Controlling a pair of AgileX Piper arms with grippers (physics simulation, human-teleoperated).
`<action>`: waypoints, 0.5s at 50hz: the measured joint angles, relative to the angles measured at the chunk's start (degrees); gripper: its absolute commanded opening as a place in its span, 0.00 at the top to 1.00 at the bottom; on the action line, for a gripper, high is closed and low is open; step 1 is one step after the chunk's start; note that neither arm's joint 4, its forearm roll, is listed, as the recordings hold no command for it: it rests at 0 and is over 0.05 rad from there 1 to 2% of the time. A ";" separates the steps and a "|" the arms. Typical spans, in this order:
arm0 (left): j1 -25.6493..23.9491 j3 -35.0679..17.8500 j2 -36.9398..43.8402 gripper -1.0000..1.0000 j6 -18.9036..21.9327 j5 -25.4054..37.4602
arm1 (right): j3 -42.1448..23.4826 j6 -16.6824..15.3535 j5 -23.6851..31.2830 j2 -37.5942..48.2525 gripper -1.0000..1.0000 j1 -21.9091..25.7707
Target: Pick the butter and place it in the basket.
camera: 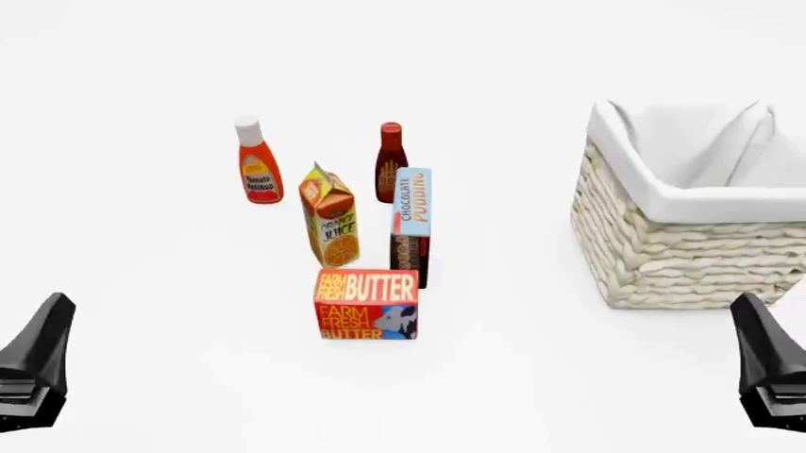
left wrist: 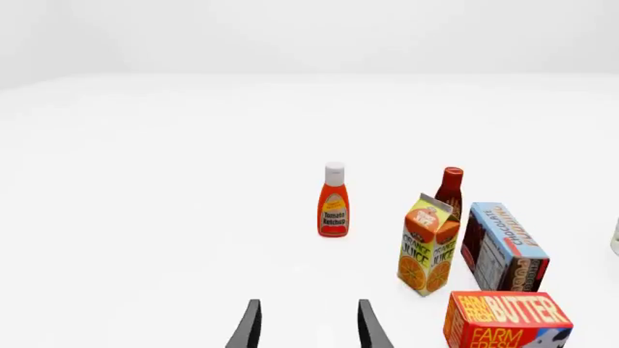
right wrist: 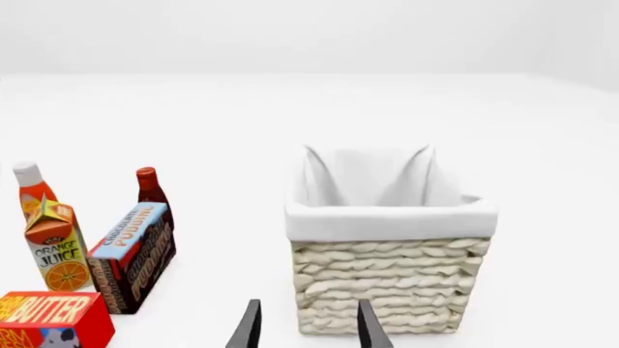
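butter (camera: 366, 304) nearest, groceries behind it, basket (camera: 686, 247) well right, both tools low

Butter (camera: 366, 304) open front & sides; pudding box (camera: 411, 225) & juice carton (camera: 331, 215) crowd close behind.

Setting: simulated render, no real room. Blank white tabletop (camera: 151, 359) and featureless white backdrop. Flat, uniform lighting throughout.
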 measured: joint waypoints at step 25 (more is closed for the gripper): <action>0.00 -0.15 0.27 0.00 -0.01 -0.07 | -0.74 -0.22 0.70 -0.02 0.00 1.97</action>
